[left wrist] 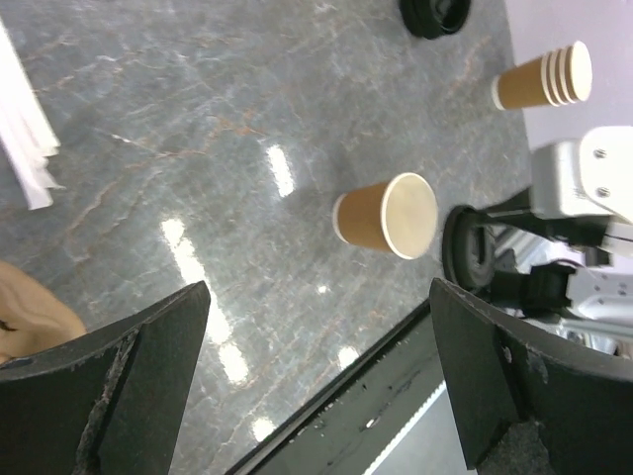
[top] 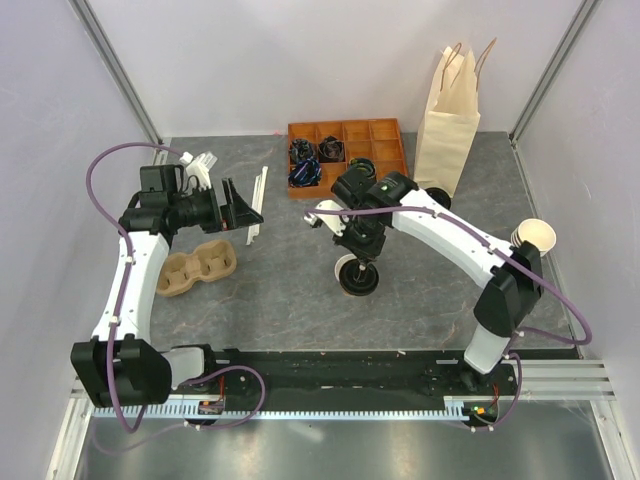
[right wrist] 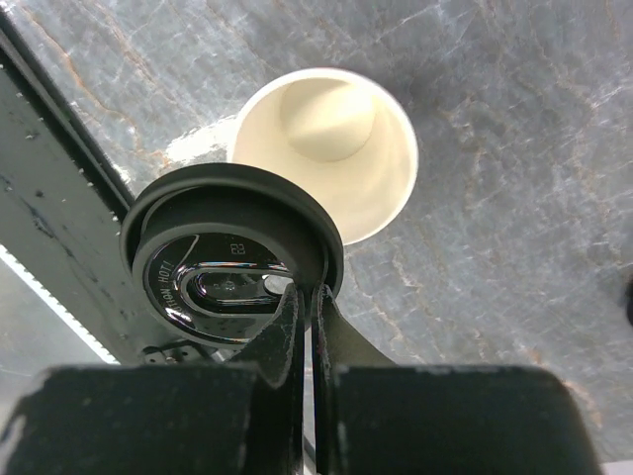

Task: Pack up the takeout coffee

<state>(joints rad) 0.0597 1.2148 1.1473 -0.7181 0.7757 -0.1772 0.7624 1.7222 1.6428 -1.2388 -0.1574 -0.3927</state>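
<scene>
A lidless tan paper cup (right wrist: 326, 148) stands upright on the grey table, also visible as the tan cup (left wrist: 386, 215) in the left wrist view. My right gripper (right wrist: 309, 297) is shut on the rim of a round black lid (right wrist: 227, 257). It holds the lid tilted just beside and above the cup's open mouth. From above, the right gripper (top: 357, 262) and the lid (top: 358, 282) sit at mid-table. A lidded takeout coffee is out of view. My left gripper (left wrist: 318, 287) is open and empty, raised at the left gripper (top: 243, 205) spot, well left of the cup.
A brown pulp cup carrier (top: 200, 268) lies below the left gripper. White straws (top: 258, 200) lie beside it. An orange compartment tray (top: 385, 150) and a tall paper bag (top: 450, 120) stand at the back. A stack of paper cups (top: 535, 238) is at the right.
</scene>
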